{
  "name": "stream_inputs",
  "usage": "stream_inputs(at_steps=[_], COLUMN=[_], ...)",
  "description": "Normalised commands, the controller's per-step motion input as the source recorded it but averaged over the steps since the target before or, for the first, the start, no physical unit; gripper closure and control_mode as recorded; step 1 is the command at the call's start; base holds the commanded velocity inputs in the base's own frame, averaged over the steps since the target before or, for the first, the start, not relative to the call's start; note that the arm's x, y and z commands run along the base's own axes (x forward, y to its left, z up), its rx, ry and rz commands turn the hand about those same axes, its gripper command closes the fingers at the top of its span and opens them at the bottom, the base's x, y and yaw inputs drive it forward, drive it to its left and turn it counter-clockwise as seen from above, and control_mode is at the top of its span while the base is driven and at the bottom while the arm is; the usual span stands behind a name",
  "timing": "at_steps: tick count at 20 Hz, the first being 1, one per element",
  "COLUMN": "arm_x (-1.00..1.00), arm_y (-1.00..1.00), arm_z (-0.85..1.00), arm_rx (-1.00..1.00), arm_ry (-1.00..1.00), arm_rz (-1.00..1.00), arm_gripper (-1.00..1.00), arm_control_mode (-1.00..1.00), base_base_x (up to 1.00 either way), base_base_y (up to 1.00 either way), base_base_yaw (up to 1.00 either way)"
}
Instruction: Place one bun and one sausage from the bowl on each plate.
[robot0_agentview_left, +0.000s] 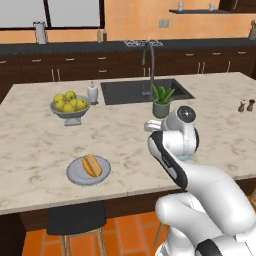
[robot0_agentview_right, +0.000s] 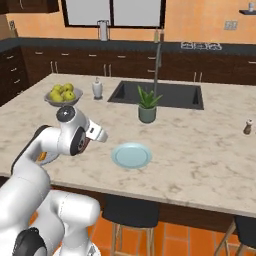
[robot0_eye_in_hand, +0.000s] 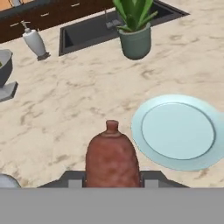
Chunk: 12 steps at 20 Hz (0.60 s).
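Two plates (robot0_agentview_left: 75, 172) (robot0_agentview_right: 131, 155), two sausages (robot0_eye_in_hand: 112, 159) (robot0_agentview_left: 93, 164), one bun (robot0_agentview_left: 87, 167).

On the table (robot0_agentview_left: 30, 145), a plate (robot0_agentview_left: 88, 170) is set near the front edge at the left, with a bun (robot0_agentview_left: 91, 165) lying on it. Behind it a footed fruit bowl (robot0_agentview_left: 70, 107) is placed, and just right of that a soap dispenser (robot0_agentview_left: 92, 93) — beside the sink (robot0_agentview_left: 145, 91), which is sunk into the table further back. A potted plant (robot0_agentview_left: 161, 101) stands before the sink's right part. The second plate (robot0_agentview_right: 131, 155) lies before the plant, near the front edge. A sausage (robot0_eye_in_hand: 112, 159) is held at the gripper (robot0_eye_in_hand: 112, 179), left of that plate — above the table. Two shakers (robot0_agentview_left: 246, 105) stand far right
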Motion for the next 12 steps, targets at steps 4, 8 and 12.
stream_inputs(at_steps=[4, 8, 12], arm_x=[0.0, 0.0, 0.07], arm_y=[0.0, 0.0, 0.34], arm_z=[0.0, 0.0, 0.02], arm_rx=[0.0, 0.0, -0.02], arm_ry=[0.0, 0.0, 0.0], arm_rz=[0.0, 0.0, 0.02], arm_gripper=[1.0, 1.0, 1.0], arm_control_mode=[1.0, 1.0, -1.0], base_base_x=[0.56, 0.01, 0.22], base_base_y=[0.62, 0.82, 0.19], base_base_yaw=[-0.01, 0.12, -0.02])
